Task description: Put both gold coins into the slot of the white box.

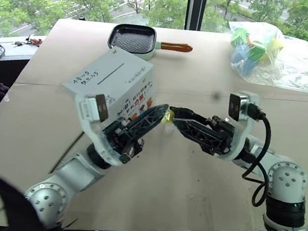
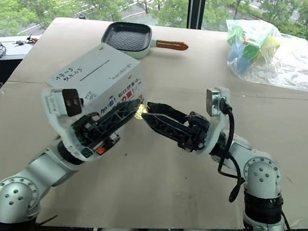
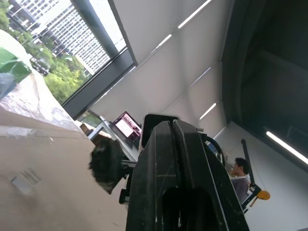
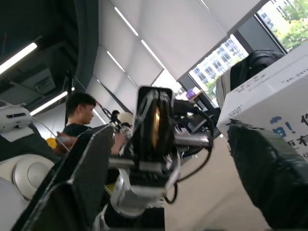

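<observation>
Right wrist view says it best: the left gripper has its two black fingers pressed together on one gold coin, seen edge-on as a thin gold sliver right at the tips. The right gripper has its own two fingers spread wide, one on each side of that coin, not touching it as far as I can see.

From the head camera, the two grippers meet tip to tip above the table, with the coin as a tiny gold speck between them. I count just one coin; can't spot a second.

Just behind the left gripper sits the one white box, tilted, with its slot a thin dark line on the scribbled-on top face.

Further back: one grey pan with an orange handle, and one clear plastic bag of colourful bits at the far right.
</observation>
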Controlling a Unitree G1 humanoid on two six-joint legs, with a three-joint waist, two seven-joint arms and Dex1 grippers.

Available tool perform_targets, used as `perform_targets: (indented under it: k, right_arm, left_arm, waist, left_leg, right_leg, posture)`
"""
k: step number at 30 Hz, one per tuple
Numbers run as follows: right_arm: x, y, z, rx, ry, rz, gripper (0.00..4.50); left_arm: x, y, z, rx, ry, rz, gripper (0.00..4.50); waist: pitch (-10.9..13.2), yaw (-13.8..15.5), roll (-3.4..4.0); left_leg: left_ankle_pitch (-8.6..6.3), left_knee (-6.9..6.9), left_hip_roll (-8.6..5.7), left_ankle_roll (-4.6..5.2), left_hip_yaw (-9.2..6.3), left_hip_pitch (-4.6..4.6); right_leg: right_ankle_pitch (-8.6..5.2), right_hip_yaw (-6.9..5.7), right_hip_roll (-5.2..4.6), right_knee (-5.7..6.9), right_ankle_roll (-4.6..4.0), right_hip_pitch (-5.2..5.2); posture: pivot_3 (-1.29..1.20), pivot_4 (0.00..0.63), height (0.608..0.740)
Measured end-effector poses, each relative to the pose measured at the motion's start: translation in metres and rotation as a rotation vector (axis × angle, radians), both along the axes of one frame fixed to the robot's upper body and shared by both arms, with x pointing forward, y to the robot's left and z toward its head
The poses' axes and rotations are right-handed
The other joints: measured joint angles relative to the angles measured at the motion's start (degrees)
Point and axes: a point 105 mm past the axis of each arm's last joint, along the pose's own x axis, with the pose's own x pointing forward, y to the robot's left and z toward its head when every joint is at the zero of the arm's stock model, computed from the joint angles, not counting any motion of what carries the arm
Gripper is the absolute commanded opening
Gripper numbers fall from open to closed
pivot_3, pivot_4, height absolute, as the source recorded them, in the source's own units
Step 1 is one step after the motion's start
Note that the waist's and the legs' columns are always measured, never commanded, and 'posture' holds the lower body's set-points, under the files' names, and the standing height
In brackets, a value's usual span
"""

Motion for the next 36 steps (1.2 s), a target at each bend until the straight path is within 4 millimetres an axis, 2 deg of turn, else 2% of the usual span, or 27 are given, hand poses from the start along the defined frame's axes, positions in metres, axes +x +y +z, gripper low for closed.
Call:
perform_targets:
  k: [2,4,6,9,11,14,18,21,26,36]
  right_arm:
    - [0.004,-0.014,-0.011,-0.111,-0.043,-0.038,3.88]
    - [0.01,-0.021,-0.014,-0.157,-0.1,-0.077,3.88]
    - [0.018,-0.023,-0.013,-0.173,-0.152,-0.111,3.88]
    - [0.04,-0.017,0.005,-0.205,-0.343,-0.206,3.88]
    - [0.047,-0.013,0.018,-0.221,-0.475,-0.243,3.88]
    - [0.048,-0.002,0.028,-0.203,-0.581,-0.252,3.88]
    - [0.049,0.01,0.034,-0.174,-0.623,-0.251,3.88]
    - [0.049,0.011,0.033,-0.178,-0.63,-0.251,3.88]
    - [0.046,0.017,0.029,-0.175,-0.645,-0.229,3.88]
    - [0.043,0.02,0.028,-0.169,-0.653,-0.237,3.88]
  left_arm:
    - [0.001,0.012,0.024,0.067,-0.092,0.074,0.0]
    - [0.003,0.022,0.045,0.128,-0.179,0.156,0.0]
    - [0.006,0.028,0.056,0.196,-0.236,0.218,0.0]
    - [0.027,0.052,0.07,0.413,-0.285,0.397,0.0]
    - [0.04,0.074,0.076,0.536,-0.271,0.514,0.0]
    - [0.053,0.101,0.077,0.64,-0.225,0.613,0.0]
    - [0.063,0.132,0.074,0.712,-0.156,0.697,0.0]
    - [0.066,0.142,0.064,0.705,-0.092,0.667,0.0]
    - [0.073,0.147,0.041,0.704,0.042,0.543,0.0]
    - [0.087,0.149,0.019,0.712,0.115,0.462,0.0]
  waist:
    - [0.01,0.22,-0.02]
    - [0.01,0.03,-0.02]
    - [0.04,-0.38,-0.03]
    - [0.15,-0.71,-0.05]
    - [0.17,-0.56,-0.03]
    - [0.19,-0.5,-0.06]
    - [0.25,-0.52,-0.14]
    - [0.26,-0.54,-0.13]
    - [0.26,-0.52,-0.13]
    - [0.26,-0.93,-0.13]
  left_leg:
    - [0.0,0.01,0.0,0.0,-0.01,-0.01]
    - [0.0,-0.02,0.0,0.0,0.04,0.03]
    - [0.0,-0.04,0.02,0.0,0.09,0.03]
    - [0.02,-0.09,0.06,-0.03,0.17,0.06]
    - [0.01,-0.18,0.06,-0.02,0.14,0.04]
    - [0.01,-0.25,0.06,-0.03,0.11,-0.17]
    - [0.02,-0.23,0.04,-0.05,0.09,-0.66]
    - [0.02,-0.22,0.04,-0.05,0.05,-0.76]
    - [0.02,-0.17,0.03,-0.06,0.04,-0.76]
    - [0.02,-0.15,0.03,-0.06,0.04,-0.76]
  right_leg:
    - [0.0,-0.02,0.0,-0.03,0.0,0.01]
    - [0.0,0.02,0.01,-0.04,0.01,0.03]
    - [0.0,0.05,0.05,-0.04,0.01,0.0]
    - [0.0,0.13,0.16,0.05,0.01,-0.12]
    - [-0.01,0.12,0.17,0.03,0.03,-0.19]
    - [-0.04,0.1,0.14,-0.04,0.08,-0.41]
    - [-0.04,0.1,0.08,0.03,0.08,-0.94]
    - [-0.04,0.06,0.05,0.03,0.08,-1.01]
    - [-0.03,0.05,0.04,0.09,0.08,-1.0]
    - [-0.03,0.06,0.03,0.16,0.08,-1.03]
  posture:
    - [0.0,0.15,0.721]
    - [0.0,0.15,0.721]
    - [0.0,0.15,0.721]
    - [0.0,0.15,0.721]
    - [0.0,0.15,0.721]
    - [0.0,0.15,0.721]
    - [0.0,0.15,0.721]
    - [0.0,0.15,0.721]
    - [0.0,0.15,0.721]
    - [0.0,0.15,0.721]
